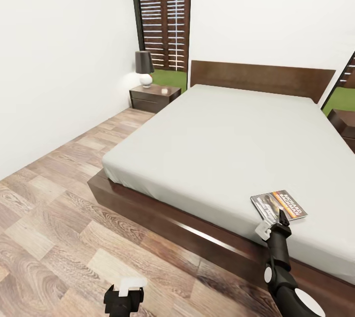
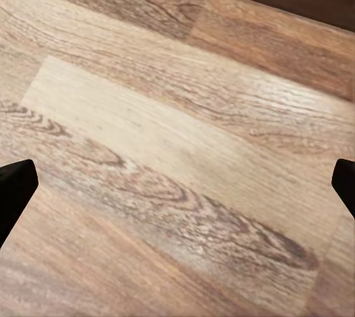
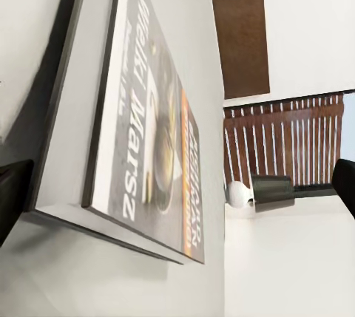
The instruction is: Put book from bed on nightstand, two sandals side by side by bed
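Head view: book lies flat on the near right corner of the bed, close to the mattress edge. Right gripper sits at the book's near edge, fingers pointed at it. I can't tell from here whether they touch the cover. Left gripper hangs low over the wood floor on the near left, well apart from the bed. Nightstand stands far left beside the headboard, with a lamp on top; a second dark cabinet is cut off at the far right edge. No sandals here.

Left wrist view: fingertips spread wide, bare floor planks between them. Jaws released, nothing held.

Right wrist view: book is very close, page edge facing the camera. One dark fingertip sits beside that edge, the other far off to the side. Jaws released, book not yet gripped.

Step, as I read it: lining up the book pickup, first part of the task. Next move calls for straddling the thin near edge with the fingers, clamping, lifting clear of the mattress, then carrying it to a nightstand.
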`<state>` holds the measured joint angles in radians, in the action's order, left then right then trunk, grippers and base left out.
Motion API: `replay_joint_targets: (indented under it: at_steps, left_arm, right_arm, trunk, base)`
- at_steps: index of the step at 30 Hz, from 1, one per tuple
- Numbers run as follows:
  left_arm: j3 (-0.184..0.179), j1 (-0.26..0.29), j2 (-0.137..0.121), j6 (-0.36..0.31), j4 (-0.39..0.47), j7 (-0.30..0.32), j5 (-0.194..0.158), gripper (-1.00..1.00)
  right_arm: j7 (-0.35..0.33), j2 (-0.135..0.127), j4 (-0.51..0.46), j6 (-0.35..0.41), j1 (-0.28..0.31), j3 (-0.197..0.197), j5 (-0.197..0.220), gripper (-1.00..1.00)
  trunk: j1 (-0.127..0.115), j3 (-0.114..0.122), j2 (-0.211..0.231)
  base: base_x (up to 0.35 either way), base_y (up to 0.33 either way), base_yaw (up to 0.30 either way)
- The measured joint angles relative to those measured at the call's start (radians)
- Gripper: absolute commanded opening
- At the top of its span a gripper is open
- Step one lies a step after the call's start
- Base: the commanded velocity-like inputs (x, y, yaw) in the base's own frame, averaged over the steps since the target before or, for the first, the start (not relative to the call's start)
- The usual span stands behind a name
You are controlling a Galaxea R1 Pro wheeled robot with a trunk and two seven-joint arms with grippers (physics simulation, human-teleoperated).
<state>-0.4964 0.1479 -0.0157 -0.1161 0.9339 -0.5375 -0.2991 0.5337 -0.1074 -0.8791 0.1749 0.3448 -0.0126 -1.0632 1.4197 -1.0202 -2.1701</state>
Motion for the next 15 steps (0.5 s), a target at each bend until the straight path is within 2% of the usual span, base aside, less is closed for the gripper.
replay_joint_targets:
  at_steps: [8, 15]
  left_arm:
    - [0.0, 0.0, 0.0, 0.0, 0.0, -0.001, -0.001, 1.0]
    - [0.0, 0.0, 0.0, 0.0, 0.0, -0.001, -0.001, 1.0]
  right_arm:
    - [0.001, 0.0, 0.0, 0.001, 0.0, 0.0, 0.0, 1.0]
    - [0.001, 0.0, 0.0, 0.001, 0.0, 0.0, -0.002, 1.0]
  trunk:
    - [0.0, 0.0, 0.0]
    - [0.0, 0.0, 0.0]
  base:
    - [0.143, 0.0, 0.0]
    - [0.027, 0.0, 0.0]
